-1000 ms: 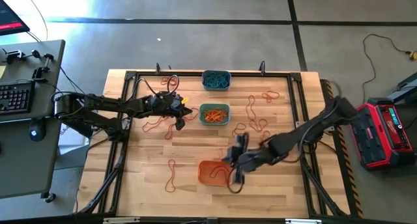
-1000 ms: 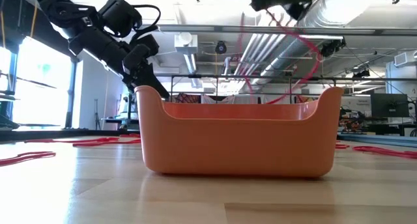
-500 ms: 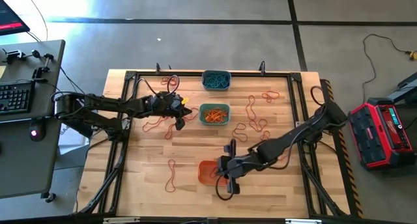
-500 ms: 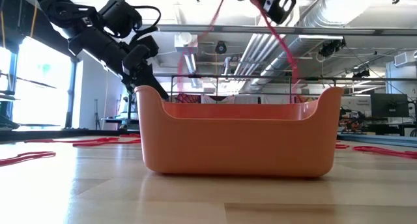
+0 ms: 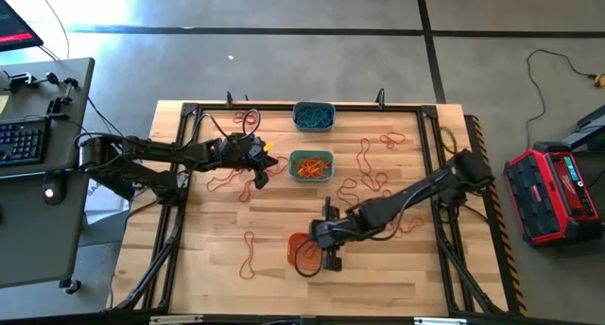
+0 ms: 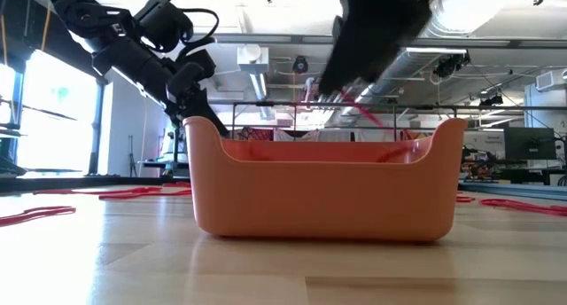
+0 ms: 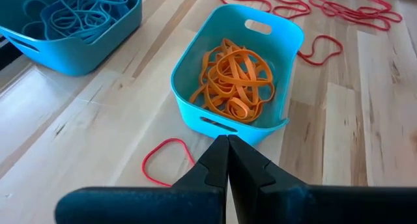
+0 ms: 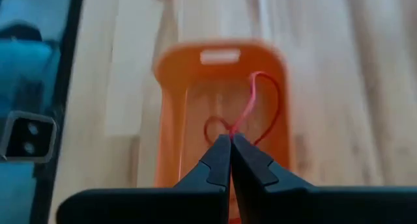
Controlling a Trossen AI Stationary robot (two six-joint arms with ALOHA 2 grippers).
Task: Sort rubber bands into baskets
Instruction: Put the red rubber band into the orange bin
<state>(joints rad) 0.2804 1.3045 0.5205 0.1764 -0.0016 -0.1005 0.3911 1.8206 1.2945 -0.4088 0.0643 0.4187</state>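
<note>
Hanging over orange basket [image 5: 301,250]: right gripper [image 5: 326,252], fingers clamped on a red rubber band [image 8: 255,110] dangling inside.
Left gripper [image 5: 259,172]: fingers together, at 9 o'clock of teal basket [image 5: 311,165].
Open counter [image 5: 203,254]: 7 o'clock corner, one loose band [image 5: 249,255].

The right arm is reaching diagonally from the right edge toward the lower centre of the high view, its right gripper [image 5: 326,248] pinched together. The left arm is stretching in from the left, its left gripper [image 5: 259,170] likewise closed, sitting left of centre.
</note>
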